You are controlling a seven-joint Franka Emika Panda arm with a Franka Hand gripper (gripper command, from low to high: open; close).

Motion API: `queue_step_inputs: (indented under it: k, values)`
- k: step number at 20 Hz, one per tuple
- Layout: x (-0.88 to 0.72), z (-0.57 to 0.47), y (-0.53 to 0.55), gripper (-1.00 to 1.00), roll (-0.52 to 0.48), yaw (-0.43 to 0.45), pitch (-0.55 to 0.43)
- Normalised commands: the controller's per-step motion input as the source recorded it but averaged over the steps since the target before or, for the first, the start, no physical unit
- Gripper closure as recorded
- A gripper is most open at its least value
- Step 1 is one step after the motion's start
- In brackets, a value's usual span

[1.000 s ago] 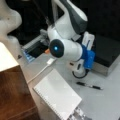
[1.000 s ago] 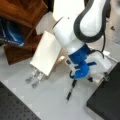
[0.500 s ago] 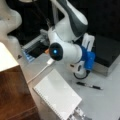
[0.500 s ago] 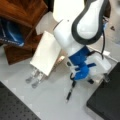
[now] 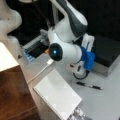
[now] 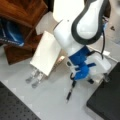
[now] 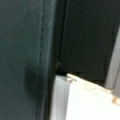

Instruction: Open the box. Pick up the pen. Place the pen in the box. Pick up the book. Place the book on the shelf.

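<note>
The box [image 5: 107,51] stands at a front view's right, its black lid lying down on silvery sides; its corner also shows in a front view [image 6: 105,102]. My gripper [image 5: 89,41], on a blue and white wrist, reaches to the box's near edge [image 6: 105,75]. The wrist view is filled by the dark stitched lid [image 7: 22,60] with a pale patch at bottom right. On the table just below the wrist lies the black pen [image 5: 90,86] [image 6: 70,91], untouched. The white spiral book [image 5: 57,96] [image 6: 46,52] lies flat beside the brown shelf [image 5: 12,95] [image 6: 22,12].
A white cable [image 5: 40,72] runs along the table past the book. A grey tray with a blue edge [image 5: 28,51] sits behind the arm. Perforated metal strips [image 6: 35,76] poke out from under the book's end.
The arm has shifted only slightly at the box's edge. Pen, book and box stay where they were.
</note>
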Motion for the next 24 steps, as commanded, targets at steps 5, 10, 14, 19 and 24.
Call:
queue_step_inputs:
  k: [5,10,14,19,24]
  values:
    - [-0.28,-0.01,0.0,1.0,0.067,-0.155,-0.052]
    - [-0.26,-0.02,0.01,1.0,0.076,-0.159,-0.051]
    - [-0.21,-0.04,0.05,1.0,0.088,-0.17,-0.053]
    - [-0.16,-0.06,0.09,1.0,0.089,-0.173,-0.068]
    - [-0.15,-0.03,0.07,1.0,0.068,-0.166,-0.059]
